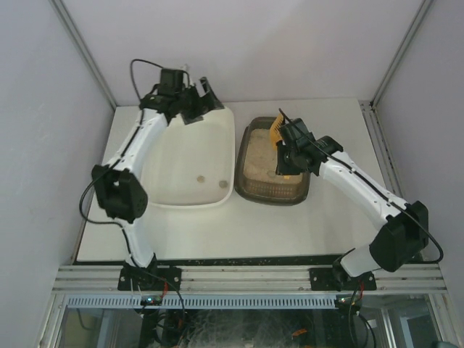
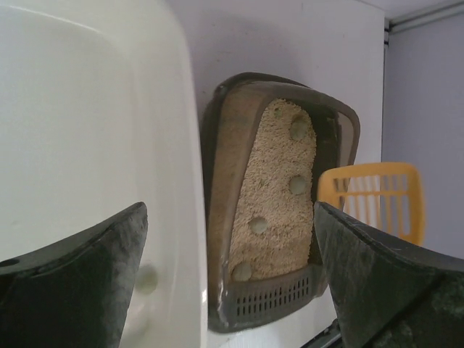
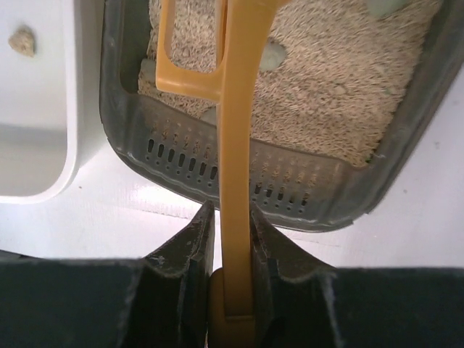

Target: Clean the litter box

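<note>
Across the whole scene: one white table (image 1: 304,217), boxed in by pale grey walls (image 1: 43,87) on the left, back and right, with metal strips in the corners. One metal rail (image 1: 246,279) runs along the near edge, and both arm bases are bolted to it. Two arms in total.

Far left: the left arm (image 1: 141,141) reaches up along the table's left side toward the back-left corner. The left gripper (image 1: 201,98) hangs over the far corner of the tub, jaws spread wide, nothing between them. Its wrist view shows both fingers (image 2: 80,275) well apart, with tub and litter box visible through the gap.

Left of centre: one white tub (image 1: 181,152), large, flat on the table. Two small lumps (image 1: 201,179) lie inside near its near-right corner, close together but apart.

Just right of the tub: one litter box (image 1: 279,197), dark brown with a ribbed rim and sandy beige litter inside, flat on the table near its middle. Four round grey-green clumps (image 2: 297,185) sit on the litter in the left wrist view; the count may be off, since the scoop covers part of the litter in the other views.

One yellow scoop (image 1: 276,127), its slotted head over the far end of the litter box, its handle running back into the right gripper (image 3: 232,217). The jaws are clamped tight on the handle, one finger on each side.

Right: the right arm (image 1: 359,185) stretches diagonally from its base at the near-right corner to the litter box.
</note>
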### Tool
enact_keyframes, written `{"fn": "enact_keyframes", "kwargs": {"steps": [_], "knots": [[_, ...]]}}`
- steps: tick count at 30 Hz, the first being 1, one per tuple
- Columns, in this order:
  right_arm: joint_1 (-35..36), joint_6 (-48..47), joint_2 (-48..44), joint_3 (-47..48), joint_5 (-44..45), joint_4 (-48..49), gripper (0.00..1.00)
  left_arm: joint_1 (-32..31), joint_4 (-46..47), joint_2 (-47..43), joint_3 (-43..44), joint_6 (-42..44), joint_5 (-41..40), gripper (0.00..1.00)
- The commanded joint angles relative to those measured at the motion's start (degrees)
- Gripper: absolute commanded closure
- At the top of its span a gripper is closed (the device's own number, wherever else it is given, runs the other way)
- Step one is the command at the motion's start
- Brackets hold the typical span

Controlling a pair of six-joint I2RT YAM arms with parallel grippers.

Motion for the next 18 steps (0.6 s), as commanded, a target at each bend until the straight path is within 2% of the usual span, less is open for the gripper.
{"fn": "enact_keyframes", "kwargs": {"steps": [1, 4, 8, 18], "knots": [[-1.9, 0.7, 3.8, -1.0, -6.5, 6.1, 1.0, -4.1, 7.2, 8.1, 7.8, -3.5, 0.8, 0.0], [-4.1, 0.2, 6.8, -0.8, -8.6, 8.9, 1.0, -5.4, 9.8, 13.8, 10.5, -6.4, 4.1, 0.0], [-5.8, 0.2, 11.6, 0.3, -7.0, 9.6, 1.0, -6.6, 13.7, 18.8, 12.4, -8.2, 6.9, 0.0], [-7.5, -1.6, 20.6, 3.8, -7.1, 12.5, 1.0, -7.6, 20.3, 24.5, 11.1, -13.3, 10.3, 0.0]]}}
